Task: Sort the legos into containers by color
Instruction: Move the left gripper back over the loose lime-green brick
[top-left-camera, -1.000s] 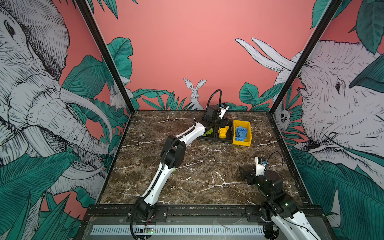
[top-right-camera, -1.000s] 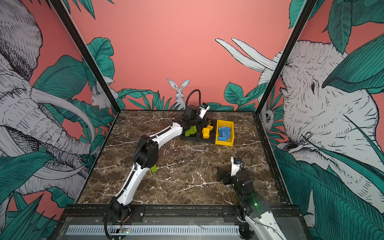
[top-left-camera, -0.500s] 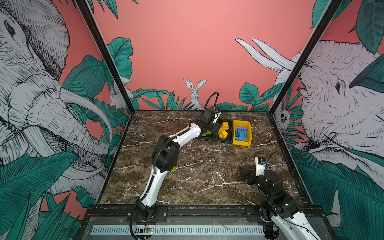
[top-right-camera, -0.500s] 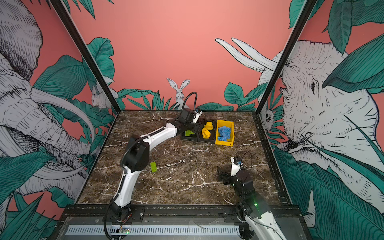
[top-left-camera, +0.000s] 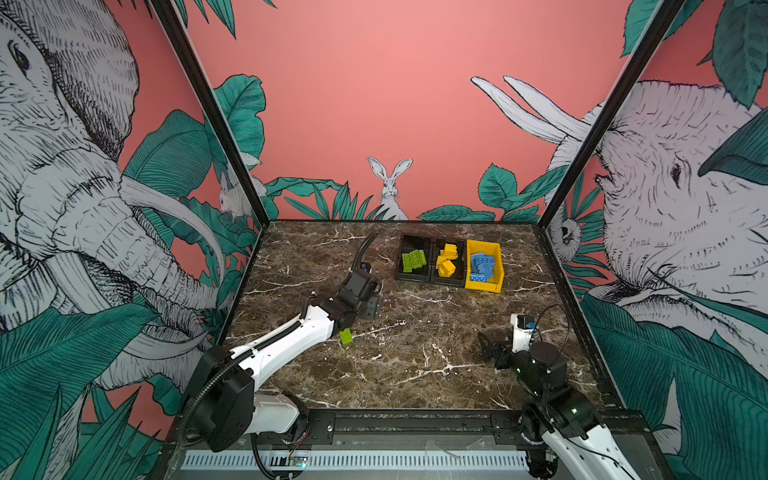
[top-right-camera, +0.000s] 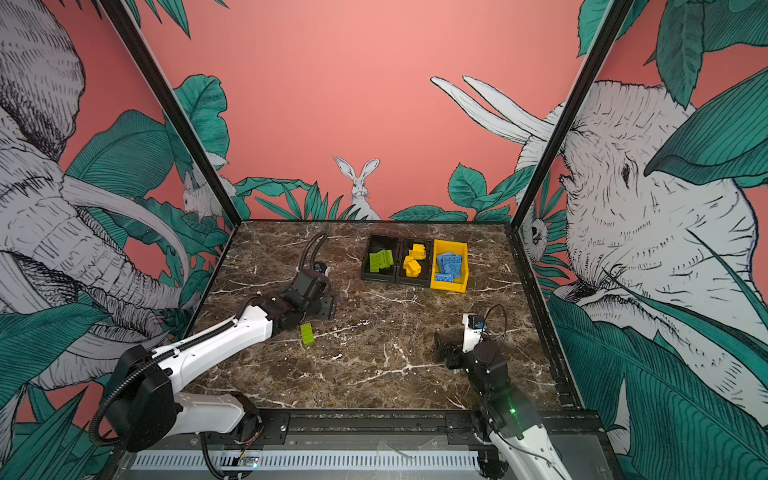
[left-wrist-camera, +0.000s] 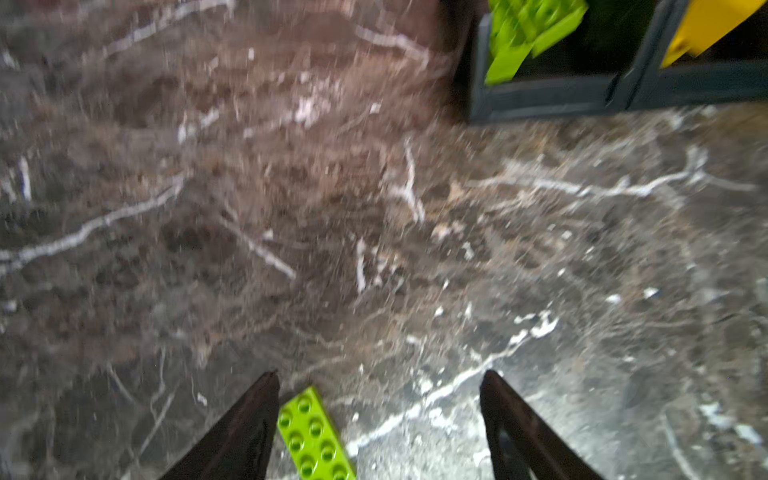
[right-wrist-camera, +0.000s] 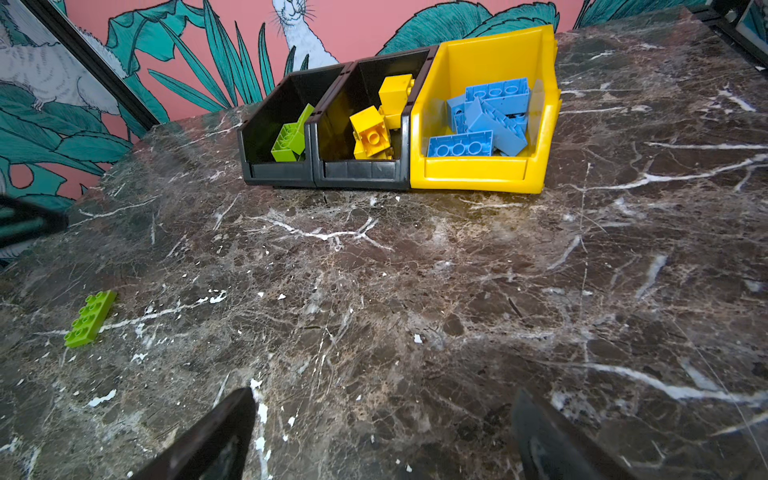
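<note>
While green lego (left-wrist-camera: 313, 436) lies beside parted left fingers (left-wrist-camera: 245, 432), right fingers (right-wrist-camera: 208, 444) spread empty; open table (top-left-camera: 415, 353), containers (top-left-camera: 484, 284) near far edge

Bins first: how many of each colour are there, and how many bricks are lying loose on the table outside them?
Black bins: 2
Yellow bin: 1
Loose green brick on the table: 1
Total: 4

Three bins (top-left-camera: 448, 283) sit side by side at the table's (top-left-camera: 415, 357) rear, one brick (top-left-camera: 345, 336) lying front-left.
</note>
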